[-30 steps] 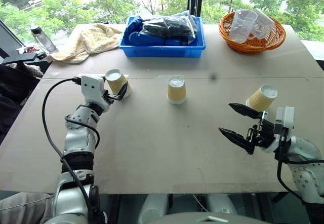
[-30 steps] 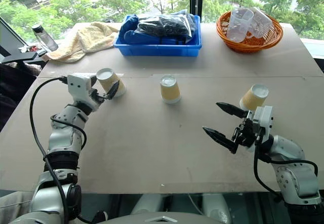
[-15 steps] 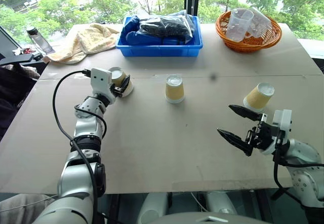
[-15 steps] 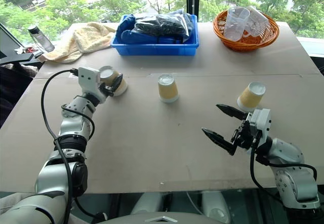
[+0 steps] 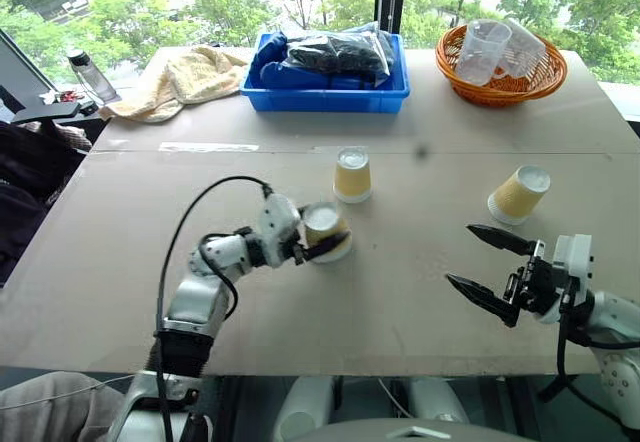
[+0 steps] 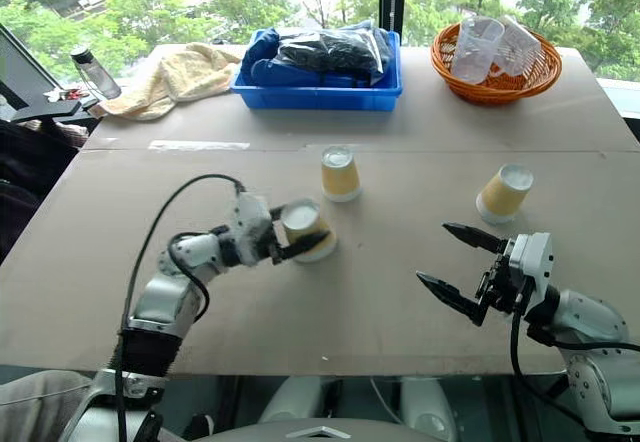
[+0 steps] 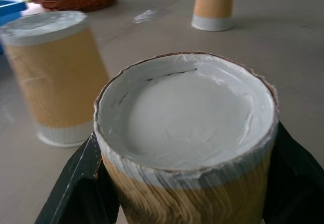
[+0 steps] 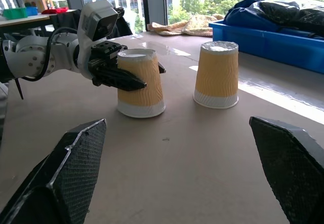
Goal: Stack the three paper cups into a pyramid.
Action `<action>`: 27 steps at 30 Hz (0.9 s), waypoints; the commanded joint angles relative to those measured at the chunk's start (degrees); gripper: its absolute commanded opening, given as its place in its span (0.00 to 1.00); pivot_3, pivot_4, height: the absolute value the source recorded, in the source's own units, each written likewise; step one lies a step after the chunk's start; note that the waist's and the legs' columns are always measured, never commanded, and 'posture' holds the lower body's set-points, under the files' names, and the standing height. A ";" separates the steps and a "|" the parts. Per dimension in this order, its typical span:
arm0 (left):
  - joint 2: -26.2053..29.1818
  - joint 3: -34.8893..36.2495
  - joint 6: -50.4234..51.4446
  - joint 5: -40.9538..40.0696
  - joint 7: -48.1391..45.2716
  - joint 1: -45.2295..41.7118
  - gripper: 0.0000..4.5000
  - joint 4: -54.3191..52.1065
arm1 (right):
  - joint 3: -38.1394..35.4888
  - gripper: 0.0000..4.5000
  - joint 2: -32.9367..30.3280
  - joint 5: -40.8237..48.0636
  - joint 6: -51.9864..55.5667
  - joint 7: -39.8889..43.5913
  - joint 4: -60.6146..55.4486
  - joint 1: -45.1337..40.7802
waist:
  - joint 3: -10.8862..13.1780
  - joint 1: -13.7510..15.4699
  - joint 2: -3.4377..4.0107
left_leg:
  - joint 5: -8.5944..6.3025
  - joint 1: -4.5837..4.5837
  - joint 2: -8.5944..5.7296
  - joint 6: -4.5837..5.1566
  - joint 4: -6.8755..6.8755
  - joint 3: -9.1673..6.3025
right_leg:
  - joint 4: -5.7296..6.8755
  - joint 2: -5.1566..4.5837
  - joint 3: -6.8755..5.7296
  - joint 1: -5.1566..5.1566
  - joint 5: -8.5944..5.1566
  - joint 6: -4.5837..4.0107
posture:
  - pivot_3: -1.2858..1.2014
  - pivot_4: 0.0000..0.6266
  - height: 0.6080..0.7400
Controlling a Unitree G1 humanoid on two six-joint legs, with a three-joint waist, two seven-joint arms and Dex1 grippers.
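L gripper (image 5: 318,245) sits centre-left of the head view, fingers clamped on either side of a cup (image 5: 326,230). That cup is upside down, white base up, rim on or just at the table (image 5: 120,262); can't tell if it's fully resting. L wrist view shows the base (image 7: 190,110) close up w/ a black finger (image 7: 76,183) pressed on each flank.

2nd cup (image 5: 352,175) stands inverted just above and right of the held one in the frame, near but apart; R wrist view shows a clear gap between them. 3rd cup (image 5: 520,194) is at right of the frame, inverted and flat on its rim, well apart from the other two. No cup on top of another.

R gripper (image 5: 490,269) is lower right of the frame, fingers spread wide, holding nothing, below the 3rd cup and not touching it.

Top of frame, far edge of table: towel (image 5: 180,80) upper left, blue bin (image 5: 330,97) w/ dark bagged stuff at top centre, orange basket (image 5: 500,87) upper right w/ clear plastic cups (image 5: 482,50) in it. Bottle (image 5: 85,72) at far upper left, by the towel. Strip of tape (image 5: 208,147) on the table left of centre.
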 commanded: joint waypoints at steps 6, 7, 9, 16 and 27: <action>1.82 -3.43 -1.53 1.77 -3.67 2.14 0.63 -0.82 | -1.18 1.00 0.79 0.37 -1.62 0.10 0.23 -0.07 | -0.06 -1.15 0.12 | 0.01 0.12 0.03 -0.01 -0.01 0.08 | 0.23 0.06 0.10 -0.02 -0.01 -0.01 | 0.52 0.24 1.00; 1.99 -3.17 -1.36 1.45 -3.95 2.28 0.63 -0.53 | -1.14 1.00 0.80 0.32 -1.66 0.08 0.36 -0.17 | -0.06 -1.20 0.12 | 0.01 0.12 0.02 -0.01 0.01 0.09 | 0.23 0.05 0.11 -0.01 -0.01 -0.01 | 0.52 0.24 1.00; 2.23 -2.75 -1.87 1.49 -4.16 2.49 0.80 -0.02 | -1.06 1.00 0.83 0.31 -1.62 -0.02 0.51 -0.39 | -0.06 -1.27 0.13 | 0.01 0.12 0.02 -0.01 0.04 0.11 | 0.23 0.05 0.12 -0.01 -0.01 -0.01 | 0.52 0.24 1.00; 4.85 2.69 -1.99 -1.59 -2.54 4.99 0.99 -8.33 | -0.14 1.00 0.58 0.12 -0.31 -0.55 1.50 -2.90 | -0.02 -1.33 0.11 | 0.01 0.11 0.03 -0.01 0.06 0.11 | 0.27 0.05 0.13 -0.03 -0.01 -0.01 | 0.52 0.24 1.00; 19.75 29.69 18.09 -20.51 2.26 17.61 0.99 -24.95 | 12.53 1.00 6.81 -13.64 1.48 -6.56 17.83 -25.73 | 0.12 -2.06 0.23 | 0.02 0.19 0.11 -0.04 0.00 0.20 | 0.35 0.08 0.24 -0.12 -0.01 -0.05 | 0.52 0.24 1.00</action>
